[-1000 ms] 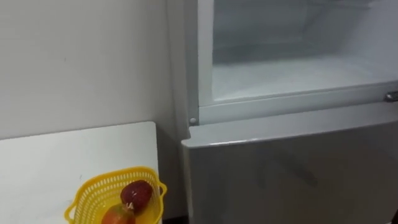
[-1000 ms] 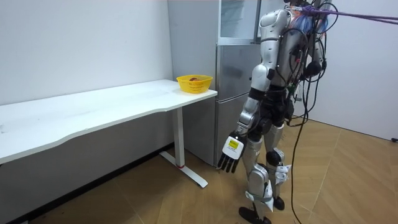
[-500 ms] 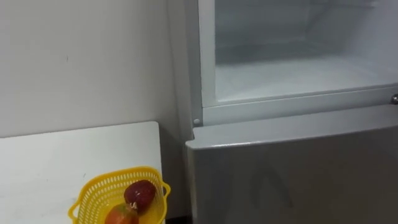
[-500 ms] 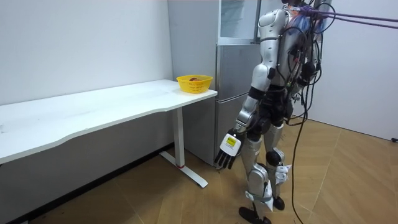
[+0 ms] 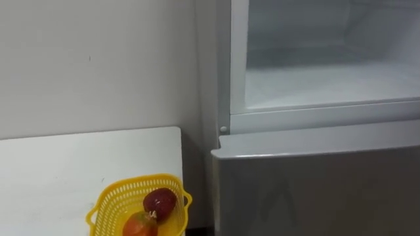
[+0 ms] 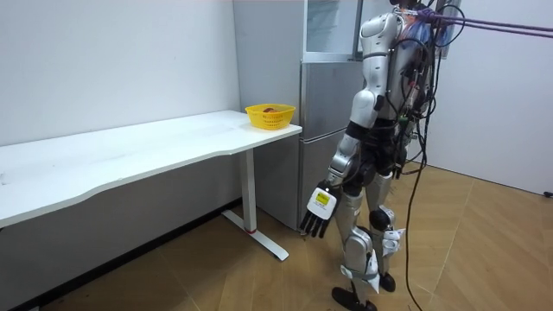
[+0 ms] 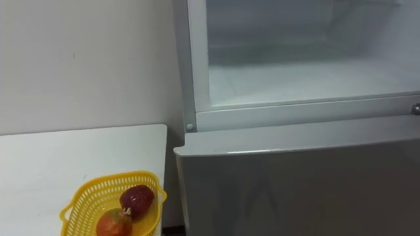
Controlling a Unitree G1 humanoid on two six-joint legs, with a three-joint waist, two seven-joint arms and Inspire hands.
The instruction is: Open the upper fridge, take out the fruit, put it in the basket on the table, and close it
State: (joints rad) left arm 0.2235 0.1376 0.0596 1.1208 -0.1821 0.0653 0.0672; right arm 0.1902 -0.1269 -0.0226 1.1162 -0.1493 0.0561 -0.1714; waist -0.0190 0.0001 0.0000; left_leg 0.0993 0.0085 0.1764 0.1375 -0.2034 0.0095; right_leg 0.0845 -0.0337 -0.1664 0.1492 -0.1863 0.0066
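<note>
So the robot's standing right in front of the fridge, and the upper fridge compartment (image 5: 328, 85) is open. The part of its white shelf I can see is bare, frosty-looking and nothing on it. The only food around is two pieces of fruit in the yellow basket (image 5: 118, 196) at the corner of the counter (image 5: 59, 170), just beside the fridge: a dark red fruit (image 5: 159, 202) touching an orange-red fruit (image 5: 139, 225) in front of it. My guess is those are what the task is about. Fruit like that should be light and firm, with smooth skin that could be slick if it's cold and damp, so I'd wrap around the widest part rather than pinch, and not squeeze hard because it bruises. The left hand (image 6: 318, 212) hangs down by the thigh, fingers straight and a bit apart, holding nothing. The counter is smooth, flat and white, and the basket sits close to its edge, so a nudge could slide it off. The lower fridge door (image 5: 315, 190) is closed, the walls are plain white and it's a wood floor (image 6: 216, 276).
</note>
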